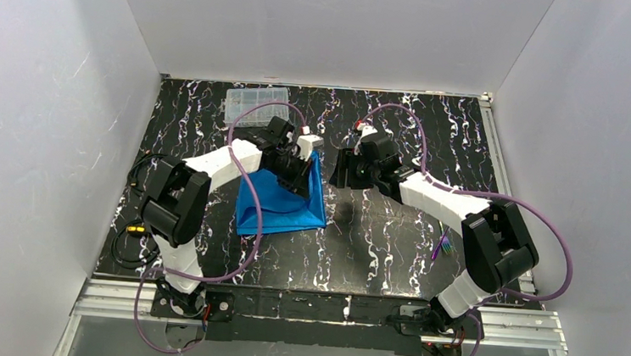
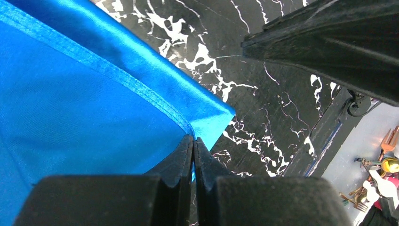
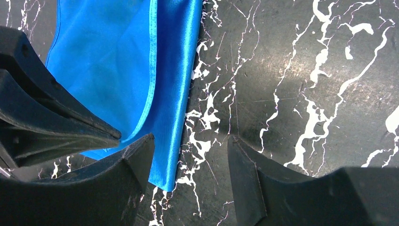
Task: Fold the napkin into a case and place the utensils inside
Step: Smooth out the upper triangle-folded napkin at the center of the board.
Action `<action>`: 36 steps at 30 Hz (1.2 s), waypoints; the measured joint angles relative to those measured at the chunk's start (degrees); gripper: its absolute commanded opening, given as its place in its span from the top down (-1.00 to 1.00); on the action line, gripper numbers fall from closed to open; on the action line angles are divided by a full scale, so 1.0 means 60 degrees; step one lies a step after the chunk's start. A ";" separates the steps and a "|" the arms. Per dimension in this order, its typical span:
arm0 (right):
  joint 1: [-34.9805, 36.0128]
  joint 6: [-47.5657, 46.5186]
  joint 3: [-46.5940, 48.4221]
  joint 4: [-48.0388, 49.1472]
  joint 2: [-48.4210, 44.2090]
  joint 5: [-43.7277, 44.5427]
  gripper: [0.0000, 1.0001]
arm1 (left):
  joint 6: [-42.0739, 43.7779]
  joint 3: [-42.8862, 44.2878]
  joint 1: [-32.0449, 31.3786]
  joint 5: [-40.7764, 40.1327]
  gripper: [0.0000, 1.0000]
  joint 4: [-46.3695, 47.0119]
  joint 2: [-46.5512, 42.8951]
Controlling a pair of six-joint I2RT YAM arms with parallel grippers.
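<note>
Bright blue, shiny thin cloth napkin lying left of centre on the black, white-veined table. Doubled over by the look of it, with the top layer's near right corner pulled up off the surface. Pinched right at that hemmed edge by the left gripper, clamped fully shut on the cloth near the corner. Right gripper parked just beside the napkin's right edge, spread wide with nothing in it, one finger overlapping the blue fabric, can't tell if actually touching. Small purple-pink and green plastic utensils way off to the right by the right arm's elbow, well apart from the napkin. Clear plastic compartment box at the far edge, behind the left arm.
</note>
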 measured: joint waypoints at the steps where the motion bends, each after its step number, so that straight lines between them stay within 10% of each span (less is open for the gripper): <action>1: 0.0000 0.0000 -0.0015 0.0007 0.0000 0.0000 -0.33 | -0.0004 0.0000 -0.0073 0.0011 1.00 0.0044 0.0025; 20: -0.0066 0.0146 -0.0164 0.0015 0.0000 0.0066 -0.34 | -0.0280 -0.0229 -0.0561 0.0168 0.97 0.0579 0.0302; 27: -0.0146 0.0171 -0.0342 0.0040 -0.0007 0.0091 -0.35 | -0.0466 -0.0229 -0.0838 0.0208 0.27 0.0681 0.0568; 36: -0.0182 0.0171 -0.0463 0.0047 -0.0113 0.0098 -0.29 | -0.0288 -0.0226 -0.0794 0.0120 0.02 0.0124 0.0328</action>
